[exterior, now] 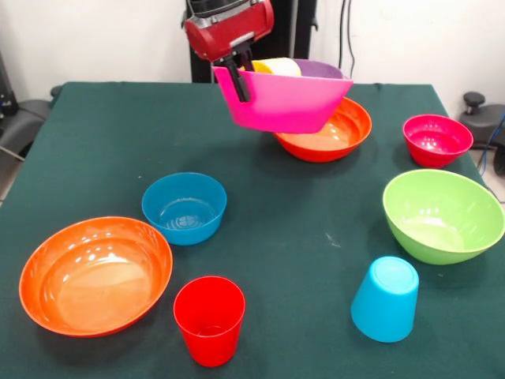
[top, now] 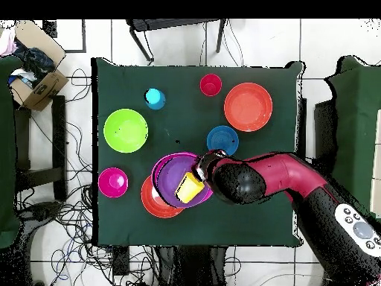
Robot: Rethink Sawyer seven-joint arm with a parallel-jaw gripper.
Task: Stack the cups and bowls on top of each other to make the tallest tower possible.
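In the front view, the glossy magenta plastic bowl (exterior: pixel 286 103) is seen lifted clear of the dark green worktop (exterior: pixel 300 229) and tilted, its rim clenched by the claw (exterior: pixel 235 77) of the red and black arm (exterior: pixel 229 28); one dark finger (exterior: pixel 239 81) is seen lying against the bowl's outer wall. Inside the magenta bowl, a wide purple plastic bowl (exterior: pixel 319 69) is nested, and a yellow plastic tumbler (exterior: pixel 278 66) is seen lying in it on its side. Just behind and below the held stack, a large orange plastic bowl (exterior: pixel 335 133) is seen resting on the worktop at the far side. To the right, a small crimson plastic bowl (exterior: pixel 436 139) is set, and nearer than it a large lime green plastic bowl (exterior: pixel 442 215). At the near right, a light blue plastic tumbler (exterior: pixel 386 298) is stood upside down. A small blue plastic bowl (exterior: pixel 184 207) is placed left of centre, a second large orange bowl (exterior: pixel 95 273) at the near left, and a red plastic tumbler (exterior: pixel 209 318) upright just beside it.

In the overhead view, the purple bowl (top: pixel 170 173) is seen ringed by the magenta rim, with the yellow tumbler (top: pixel 189 187) inside. The stack is seen partly over the orange bowl (top: pixel 155 201). The claw (top: pixel 202 165) is seen at the stack's right edge. The other pieces are spread out on the worktop (top: pixel 186 82).
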